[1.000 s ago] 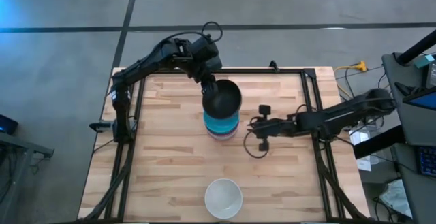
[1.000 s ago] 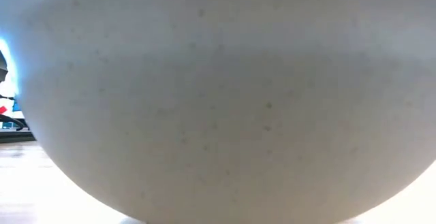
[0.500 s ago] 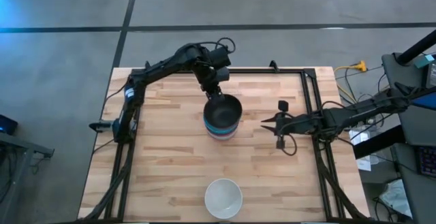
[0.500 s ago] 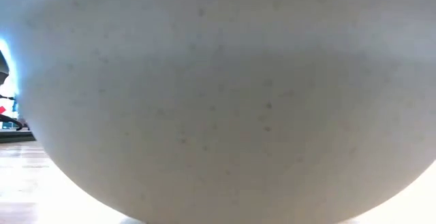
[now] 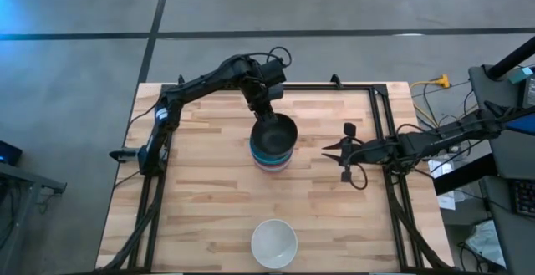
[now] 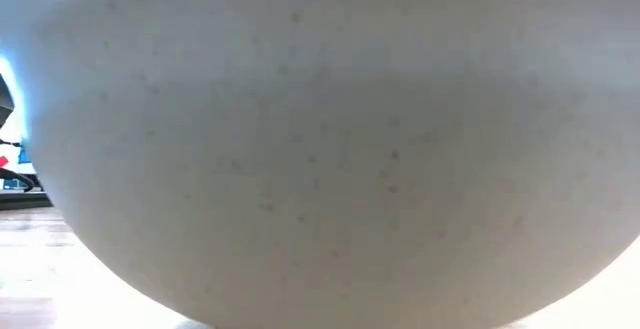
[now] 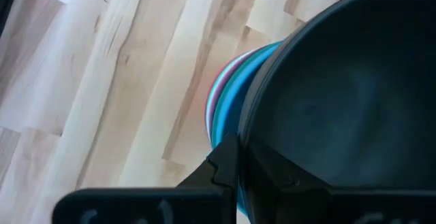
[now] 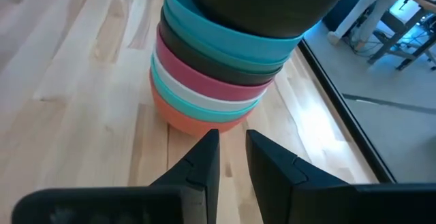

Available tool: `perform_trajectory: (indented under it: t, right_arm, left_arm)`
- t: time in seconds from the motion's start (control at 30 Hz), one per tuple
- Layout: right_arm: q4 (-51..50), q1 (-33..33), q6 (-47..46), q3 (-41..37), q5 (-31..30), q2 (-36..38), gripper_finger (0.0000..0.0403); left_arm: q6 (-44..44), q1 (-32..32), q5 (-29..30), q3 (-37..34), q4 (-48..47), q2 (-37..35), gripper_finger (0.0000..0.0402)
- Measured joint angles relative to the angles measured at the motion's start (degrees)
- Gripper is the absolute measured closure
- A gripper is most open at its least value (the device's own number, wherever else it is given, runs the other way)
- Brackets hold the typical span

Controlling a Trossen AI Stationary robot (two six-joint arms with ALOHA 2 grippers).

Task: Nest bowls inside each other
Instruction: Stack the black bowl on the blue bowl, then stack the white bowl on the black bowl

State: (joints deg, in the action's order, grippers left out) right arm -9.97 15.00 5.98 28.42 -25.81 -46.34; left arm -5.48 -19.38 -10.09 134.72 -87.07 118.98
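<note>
A stack of bowls (image 5: 272, 161) stands near the table's middle. In the right wrist view the stack (image 8: 204, 91) shows orange at the bottom, then light teal, white, magenta, a dark one and teal. A black bowl (image 5: 276, 134) sits on top, in the teal one. My left gripper (image 5: 266, 110) is at that bowl's far rim, shut on it. My right gripper (image 5: 328, 149) hovers to the right of the stack, pointing at it, with its fingers (image 8: 204, 157) a narrow gap apart and touching nothing. A white bowl (image 5: 274, 243) rests on its base at the near edge. My left gripper (image 7: 238, 159) holds the black bowl by its far rim (image 7: 253, 125). One finger (image 7: 223, 164) is outside the wall and the other is inside the hollow. The fingers come from above and the far side, slanting down. The bowl sits upright in the teal bowl (image 7: 235, 94).
The white bowl (image 6: 320, 149) stands right before the low camera and fills its view. A black frame rail (image 5: 380, 124) runs round the table. Cables lie off the right edge. Bare wood lies left of the stack and between the stack and the white bowl.
My left gripper has come down, bringing the black bowl from above the stack down into the teal bowl, still shut on its rim. My right gripper has drawn back from beside the stack toward the table's right edge.
</note>
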Motion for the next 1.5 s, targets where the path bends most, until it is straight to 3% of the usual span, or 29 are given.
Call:
perform_trajectory:
  t: [0.77, 1.23, 1.5]
  right_arm:
    - [-0.17, 0.0, -0.43, -0.07, 0.22, -0.37, 0.0335]
    - [-0.14, 0.0, -1.08, -0.22, 0.25, -0.6, 0.0335]
    - [-0.14, 0.0, -1.49, -0.22, 0.25, -0.6, 0.0335]
  left_arm:
    - [2.37, 2.99, 1.71, -1.09, -1.44, 3.02, 0.0398]
    - [4.37, 3.06, 3.15, -0.57, -0.38, 2.09, 0.0274]
    - [4.31, 3.06, 3.61, 0.15, -0.54, -2.15, 0.0238]
